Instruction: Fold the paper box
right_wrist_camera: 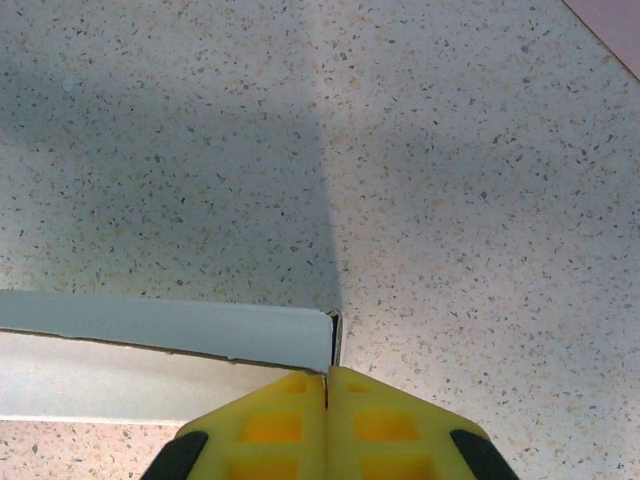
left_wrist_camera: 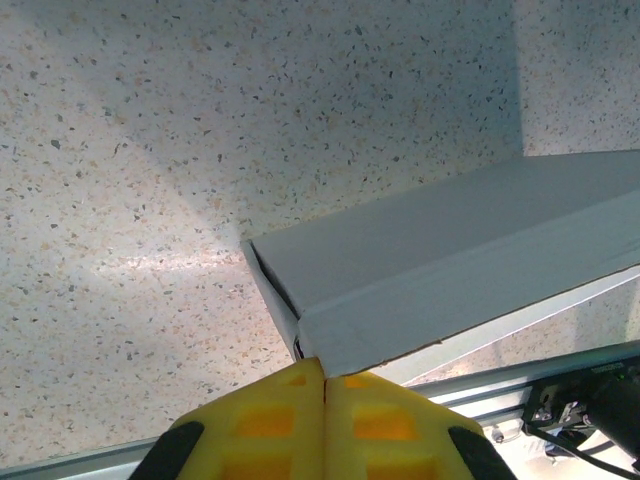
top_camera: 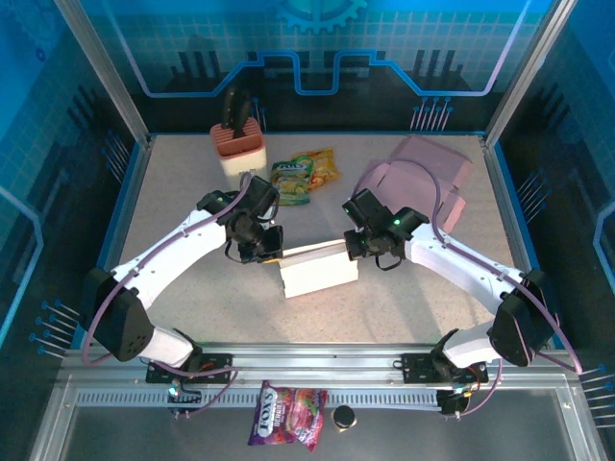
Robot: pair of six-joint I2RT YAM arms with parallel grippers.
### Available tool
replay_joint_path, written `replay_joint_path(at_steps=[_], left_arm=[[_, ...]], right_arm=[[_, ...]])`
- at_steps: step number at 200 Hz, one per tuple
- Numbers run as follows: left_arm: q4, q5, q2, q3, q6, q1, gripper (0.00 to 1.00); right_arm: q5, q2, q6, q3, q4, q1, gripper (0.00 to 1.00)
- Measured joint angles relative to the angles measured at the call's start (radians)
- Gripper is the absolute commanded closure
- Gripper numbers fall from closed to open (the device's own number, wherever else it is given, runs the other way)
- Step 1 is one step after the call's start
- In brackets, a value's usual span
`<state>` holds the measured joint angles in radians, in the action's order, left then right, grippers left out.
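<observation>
The white paper box (top_camera: 319, 272) is held up between my grippers over the table's centre, its lid panel raised slightly along the back. My left gripper (top_camera: 267, 252) is shut, with its tips against the box's left end. In the left wrist view the yellow fingertips (left_wrist_camera: 290, 395) meet just under the box's (left_wrist_camera: 450, 250) near corner, where a thin side flap shows. My right gripper (top_camera: 354, 248) is shut at the box's right end. Its fingertips (right_wrist_camera: 365, 400) meet right below the box's (right_wrist_camera: 170, 330) end edge, touching a thin end flap. Both pinch the paper.
A pink flat box (top_camera: 423, 178) lies at the back right, with its corner (right_wrist_camera: 615, 25) in the right wrist view. Snack packets (top_camera: 306, 176) and a pink-topped holder (top_camera: 237, 144) with a black tool stand at the back. A candy bag (top_camera: 286, 415) and a black cap (top_camera: 343, 417) lie beyond the metal front rail (top_camera: 307, 360).
</observation>
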<state>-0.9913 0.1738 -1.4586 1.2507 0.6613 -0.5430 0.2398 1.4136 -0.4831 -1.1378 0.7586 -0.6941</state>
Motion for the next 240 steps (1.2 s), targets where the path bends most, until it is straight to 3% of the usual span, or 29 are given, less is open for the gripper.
replay_joint_path(at_steps=[96, 182, 240], left_arm=[[0.029, 0.007, 0.008, -0.020, 0.002, -0.001, 1.00], [0.156, -0.013, 0.080, -0.173, -0.038, -0.082, 1.00], [0.195, -0.069, 0.085, -0.179, -0.012, -0.098, 1.00]], right_arm=[[0.011, -0.003, -0.001, 0.005, 0.000, 0.000, 1.00], [0.011, -0.008, -0.016, 0.038, 0.018, -0.001, 1.00], [0.015, -0.034, -0.026, 0.052, 0.022, -0.004, 1.00]])
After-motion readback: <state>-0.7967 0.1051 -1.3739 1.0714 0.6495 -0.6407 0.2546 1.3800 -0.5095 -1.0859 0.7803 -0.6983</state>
